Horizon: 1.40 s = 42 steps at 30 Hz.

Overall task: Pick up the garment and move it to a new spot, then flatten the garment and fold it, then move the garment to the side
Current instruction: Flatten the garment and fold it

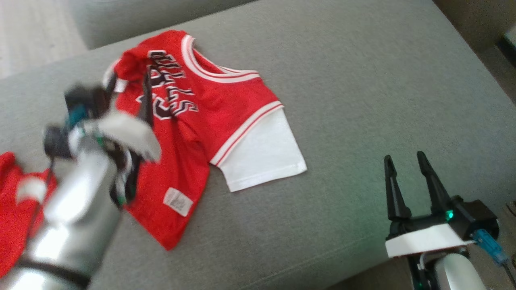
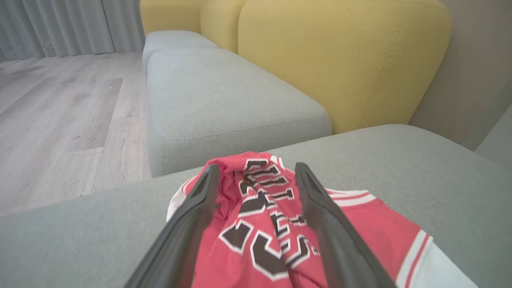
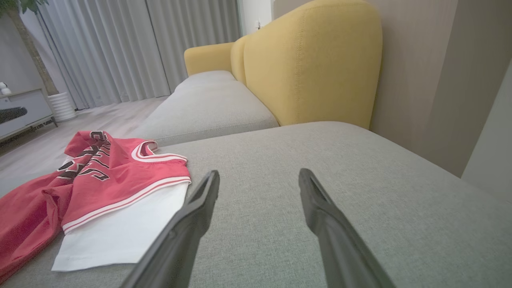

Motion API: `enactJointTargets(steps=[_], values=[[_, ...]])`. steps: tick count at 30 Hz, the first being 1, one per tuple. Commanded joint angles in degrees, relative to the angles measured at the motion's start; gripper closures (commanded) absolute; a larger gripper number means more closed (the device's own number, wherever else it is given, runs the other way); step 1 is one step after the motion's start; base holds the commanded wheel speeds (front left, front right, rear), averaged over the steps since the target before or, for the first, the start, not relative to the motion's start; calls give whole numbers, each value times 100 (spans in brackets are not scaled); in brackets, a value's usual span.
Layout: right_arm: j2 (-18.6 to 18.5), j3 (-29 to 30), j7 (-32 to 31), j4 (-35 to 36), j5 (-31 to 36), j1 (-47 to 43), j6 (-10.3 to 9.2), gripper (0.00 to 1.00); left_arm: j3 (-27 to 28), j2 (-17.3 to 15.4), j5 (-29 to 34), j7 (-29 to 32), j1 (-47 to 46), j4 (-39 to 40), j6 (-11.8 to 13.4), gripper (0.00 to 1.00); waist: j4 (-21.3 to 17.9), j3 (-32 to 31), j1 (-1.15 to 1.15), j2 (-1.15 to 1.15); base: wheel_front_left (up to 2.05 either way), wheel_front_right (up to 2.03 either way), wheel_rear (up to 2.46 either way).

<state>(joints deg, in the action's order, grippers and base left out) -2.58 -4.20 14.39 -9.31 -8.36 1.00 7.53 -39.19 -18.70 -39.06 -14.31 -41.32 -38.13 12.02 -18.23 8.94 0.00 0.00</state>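
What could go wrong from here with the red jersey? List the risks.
1. The left gripper stands open well above the bunched chest of the red, white-sleeved basketball jersey; a finger might snag cloth when the arm lowers.
2. Its shoulder is crumpled, so folding now would likely set creases.
3. A second red garment lies nearby on the grey fabric sofa and could be swept along.

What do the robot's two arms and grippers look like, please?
The left gripper and right gripper each have two long, dark, tapering jaws. The right one's black base carries a white band, a green light and a blue plug. The left forearm is glossy silver.
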Motion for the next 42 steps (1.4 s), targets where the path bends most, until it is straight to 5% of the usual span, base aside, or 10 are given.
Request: enactJointTargets(steps=[1,7,13,28,42], values=[[-30,-49,61,229,87,17,-4,0,474,-128,160,-68,295,545,115,0,233,-171,0,0,0,0,0],[-30,141,61,273,308,-74,-4,0,1358,171,861,-68,2133,2319,349,0,683,-412,0,0,0,0,0],[-30,286,61,221,439,-143,-4,0,1892,540,1513,-69,3372,3279,211,0,1087,-537,0,0,0,0,0],[-30,355,61,-151,465,-355,-4,0,2756,1138,2399,-69,4796,3181,-747,0,1696,-932,0,0,0,0,0],[-30,309,61,-430,463,-367,-4,0,3366,1446,3054,-69,5129,3246,-1262,0,1797,-1014,0,0,0,0,0]])
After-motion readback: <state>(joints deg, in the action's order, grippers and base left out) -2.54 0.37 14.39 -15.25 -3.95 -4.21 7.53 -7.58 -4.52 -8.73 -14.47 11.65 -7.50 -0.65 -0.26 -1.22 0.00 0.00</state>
